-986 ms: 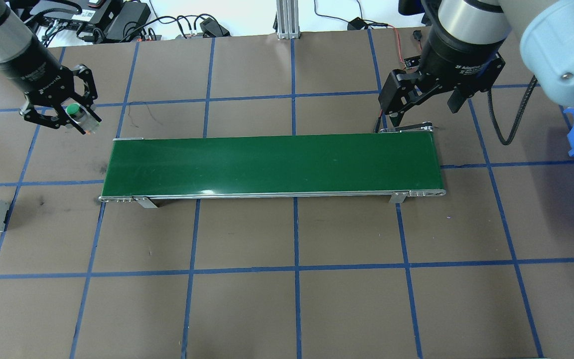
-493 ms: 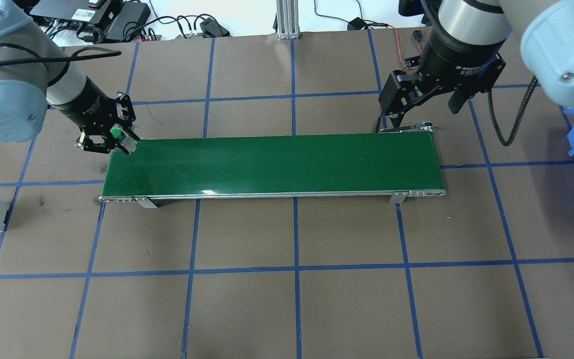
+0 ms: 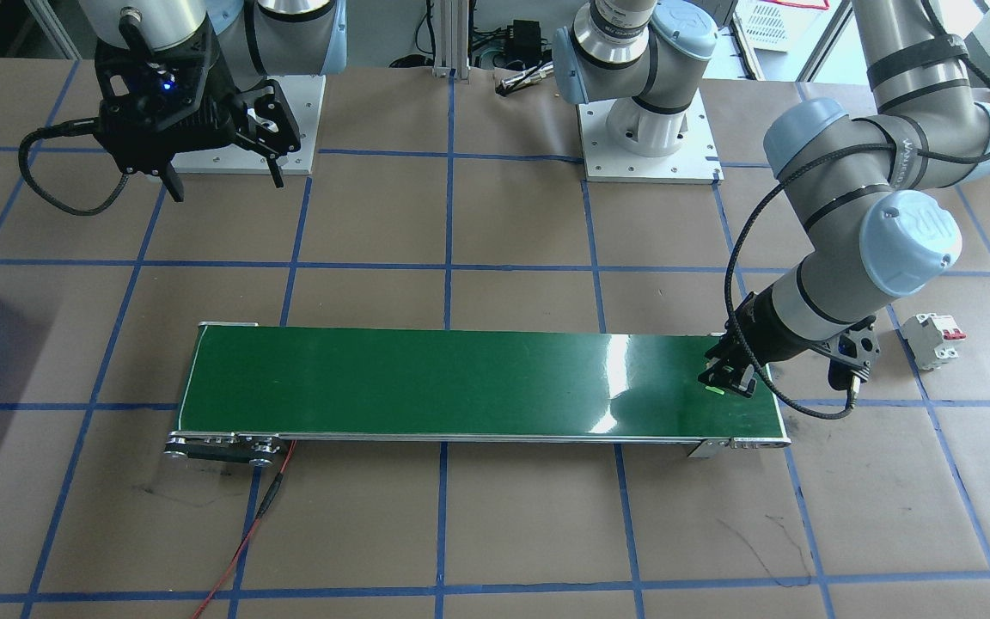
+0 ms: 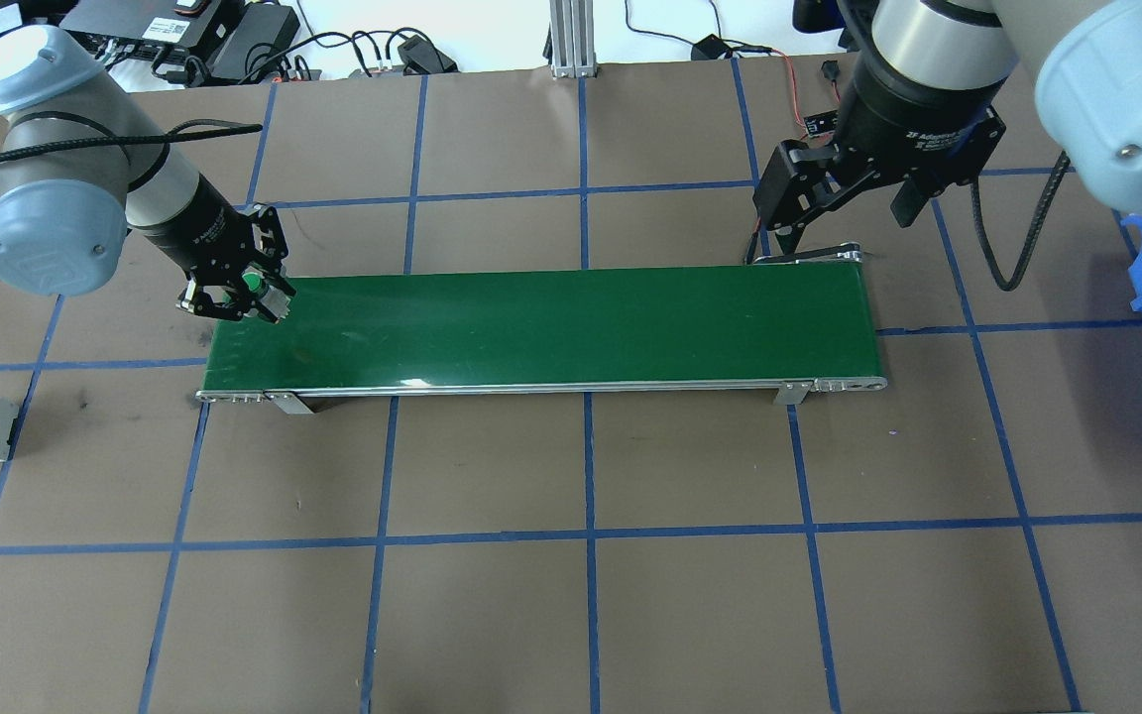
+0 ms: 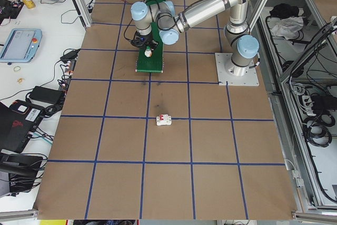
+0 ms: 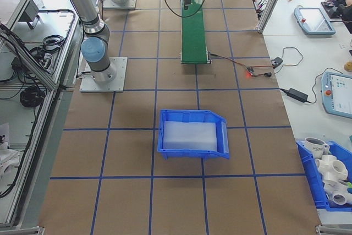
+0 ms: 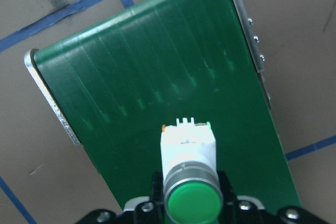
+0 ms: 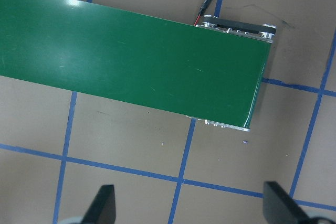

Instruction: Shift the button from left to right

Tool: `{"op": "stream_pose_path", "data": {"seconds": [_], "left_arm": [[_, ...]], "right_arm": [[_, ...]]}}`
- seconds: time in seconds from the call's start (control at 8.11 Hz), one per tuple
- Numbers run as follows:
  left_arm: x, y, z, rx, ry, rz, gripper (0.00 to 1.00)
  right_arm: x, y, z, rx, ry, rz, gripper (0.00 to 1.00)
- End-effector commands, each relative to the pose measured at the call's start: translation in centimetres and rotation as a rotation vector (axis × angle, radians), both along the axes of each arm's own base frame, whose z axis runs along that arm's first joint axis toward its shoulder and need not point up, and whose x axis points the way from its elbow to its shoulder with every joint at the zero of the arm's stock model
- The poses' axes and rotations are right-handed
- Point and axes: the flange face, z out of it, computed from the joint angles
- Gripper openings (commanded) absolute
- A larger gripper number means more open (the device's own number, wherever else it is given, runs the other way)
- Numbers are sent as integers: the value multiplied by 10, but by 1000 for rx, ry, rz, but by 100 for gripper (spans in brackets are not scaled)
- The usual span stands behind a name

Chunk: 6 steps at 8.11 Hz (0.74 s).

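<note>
Green-capped, the button (image 7: 190, 174) sat clamped in the left gripper (image 4: 239, 291) just above the belt's (image 4: 541, 327) left end, not yet released. The right gripper (image 4: 834, 203), jaws apart and empty, waited near the belt's right end; the crossing remained.

White lettering reading "2F Adaptive", the rest too small to read, runs around the black wrist collar of the right gripper (image 4: 844, 203). No other text is legible.
</note>
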Motion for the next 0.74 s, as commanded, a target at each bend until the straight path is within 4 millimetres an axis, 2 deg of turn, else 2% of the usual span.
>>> {"op": "stream_pose_path", "data": {"seconds": [0.0,0.49,0.62], "left_arm": [[0,-2,-6,7,-1,20,0],[-4,-8,-24,24,0,47,3],[-4,-10,-23,20,-2,44,14]], "right_arm": [[0,0,0,3,5,0,100],[-1,0,-1,5,5,0,100],[-1,0,-1,5,5,-2,100]]}}
